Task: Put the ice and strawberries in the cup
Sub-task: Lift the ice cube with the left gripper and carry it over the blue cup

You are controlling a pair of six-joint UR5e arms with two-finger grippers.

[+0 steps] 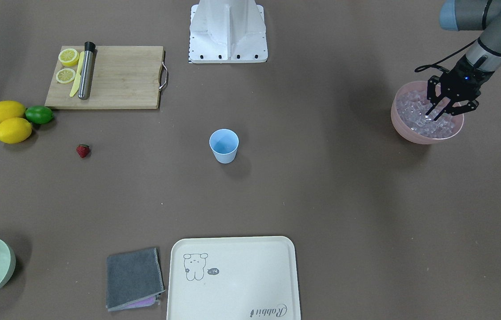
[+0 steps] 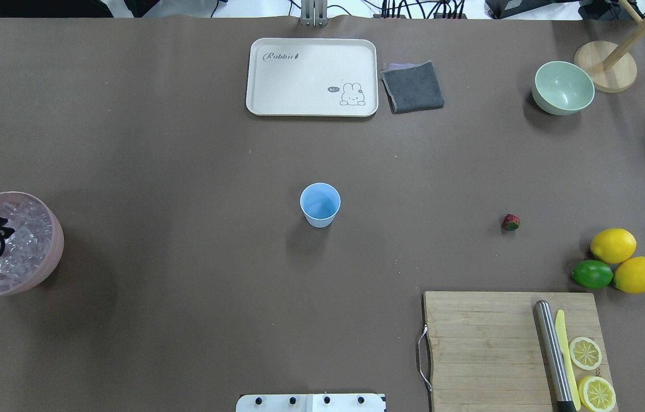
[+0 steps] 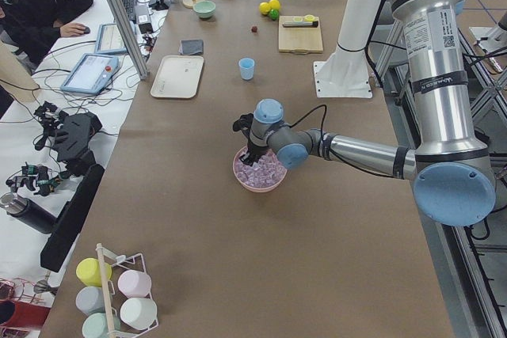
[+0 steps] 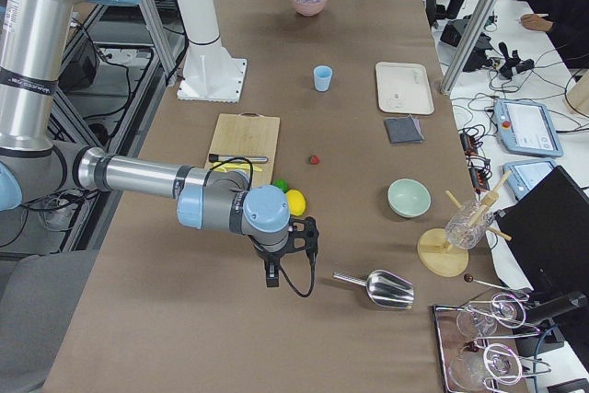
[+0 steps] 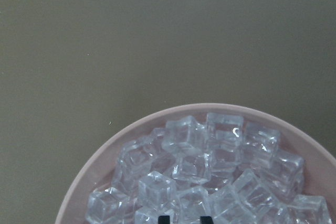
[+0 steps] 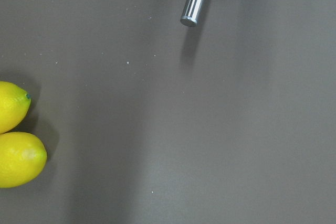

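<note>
**Many slick cubes, one narrow pinch**

Dozens of cubes of ice (image 5: 189, 166) are heaped loosely in the pink bowl (image 1: 403, 129), and my left gripper (image 1: 439, 113) has its tips down among them. Its jaws stand a narrow gap apart. The wrist view cuts off at the fingertips (image 5: 164, 219), so I cannot tell whether a cube is caught between them.

The cubes are glassy, with rounded edges and smooth faces. I judge one could squirt sideways under a squeeze, or the pile could shift and leave me closing on nothing. Pressing down hard could also rock the round-bottomed bowl.

The cup (image 1: 224, 146) stands upright and looks empty at the table's middle, well apart from the bowl. A weakly held cube could drop onto the matte brown cover on the way. The cup is thin, tapered, light plastic, so a clipped rim would likely tip it.

The strawberry (image 1: 83, 150), small and red with a green cap, lies on the table on the far side of the cup. My right gripper (image 4: 270, 275) hangs over the table near the lemons (image 4: 293, 200), and its jaws stand wide open.
</note>
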